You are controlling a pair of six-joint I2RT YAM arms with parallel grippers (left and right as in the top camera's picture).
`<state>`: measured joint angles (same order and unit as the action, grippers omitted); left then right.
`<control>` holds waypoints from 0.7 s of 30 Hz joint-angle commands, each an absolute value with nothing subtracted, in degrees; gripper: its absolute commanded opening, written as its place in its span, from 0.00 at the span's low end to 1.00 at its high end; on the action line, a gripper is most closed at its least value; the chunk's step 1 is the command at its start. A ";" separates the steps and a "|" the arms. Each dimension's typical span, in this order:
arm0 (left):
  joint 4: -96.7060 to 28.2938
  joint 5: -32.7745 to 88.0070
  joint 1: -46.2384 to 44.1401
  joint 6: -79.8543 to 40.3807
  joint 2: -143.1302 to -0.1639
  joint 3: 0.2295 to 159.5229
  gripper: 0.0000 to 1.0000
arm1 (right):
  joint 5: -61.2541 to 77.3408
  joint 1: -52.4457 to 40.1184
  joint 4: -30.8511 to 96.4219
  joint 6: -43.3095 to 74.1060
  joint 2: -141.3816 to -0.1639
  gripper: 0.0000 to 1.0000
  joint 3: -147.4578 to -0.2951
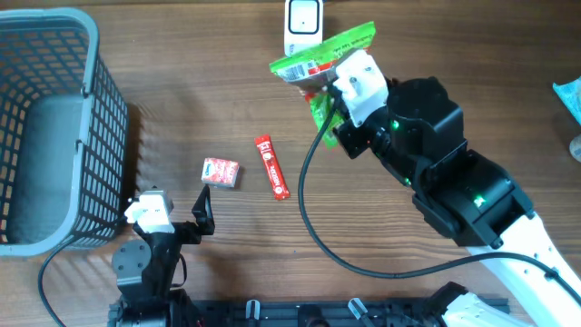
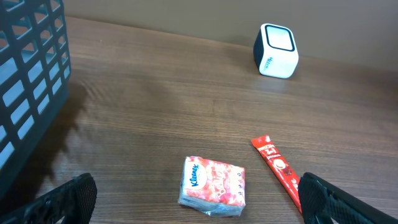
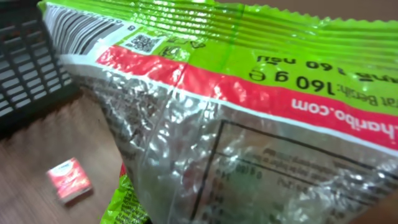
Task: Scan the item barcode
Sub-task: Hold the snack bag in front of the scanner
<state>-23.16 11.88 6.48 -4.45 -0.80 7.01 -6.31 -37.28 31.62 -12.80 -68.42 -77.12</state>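
Note:
The item is a green and red Haribo bag (image 1: 320,56) with a clear window, and my right gripper (image 1: 330,89) is shut on it. The bag hangs well above the height of the white scanner (image 1: 302,23) at the table's far edge. It fills the right wrist view (image 3: 249,112), its barcode (image 3: 78,28) at the upper left, and it hides that gripper's fingers. My left gripper (image 1: 172,216) is open low at the front left. In its own wrist view, the left gripper (image 2: 199,194) has nothing between its fingers and a Kleenex tissue pack (image 2: 212,185) on the table ahead.
A grey basket (image 1: 54,127) stands at the left, its wall close to the left arm (image 2: 31,81). The Kleenex tissue pack (image 1: 221,172) and a red stick packet (image 1: 272,167) lie mid-table. The scanner (image 2: 277,50) shows beyond them. A blue packet (image 1: 570,100) sits at the right edge.

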 commanded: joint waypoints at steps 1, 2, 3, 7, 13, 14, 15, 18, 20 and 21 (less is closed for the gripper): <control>-22.98 11.97 6.50 -4.97 -0.47 6.85 1.00 | -19.46 -37.50 27.44 -16.82 -71.09 0.05 -78.00; -22.96 11.97 6.50 -4.97 -0.47 6.85 1.00 | -24.82 -37.50 26.50 -18.87 -73.43 0.04 -77.97; -22.98 11.97 6.50 -4.97 -0.47 6.85 1.00 | -33.08 -37.43 23.24 -21.85 -78.04 0.04 -77.89; -22.98 11.97 6.50 -4.97 -0.47 6.85 1.00 | -47.57 -37.41 3.01 -37.65 -92.92 0.04 -77.89; -22.98 11.97 6.50 -4.97 -0.47 6.85 1.00 | -54.59 -34.11 -53.65 -80.27 -118.34 0.04 -77.91; -22.98 11.97 6.50 -4.97 -0.47 6.85 1.00 | -53.19 -33.56 -59.81 -86.17 -121.30 0.05 -77.91; -22.98 11.97 6.50 -4.97 -0.49 6.85 1.00 | -51.72 -32.88 -63.88 -91.18 -124.01 0.04 -77.91; -22.98 11.97 6.50 -4.97 -0.47 6.85 1.00 | -48.27 -30.33 -67.46 -96.86 -129.82 0.05 -78.13; -22.98 11.97 6.50 -4.97 -0.47 6.85 1.00 | -47.94 -29.15 -67.18 -95.64 -131.37 0.05 -79.00; -22.98 11.97 6.50 -4.97 -0.47 6.85 1.00 | -47.77 -28.80 -67.00 -95.35 -131.81 0.04 -79.70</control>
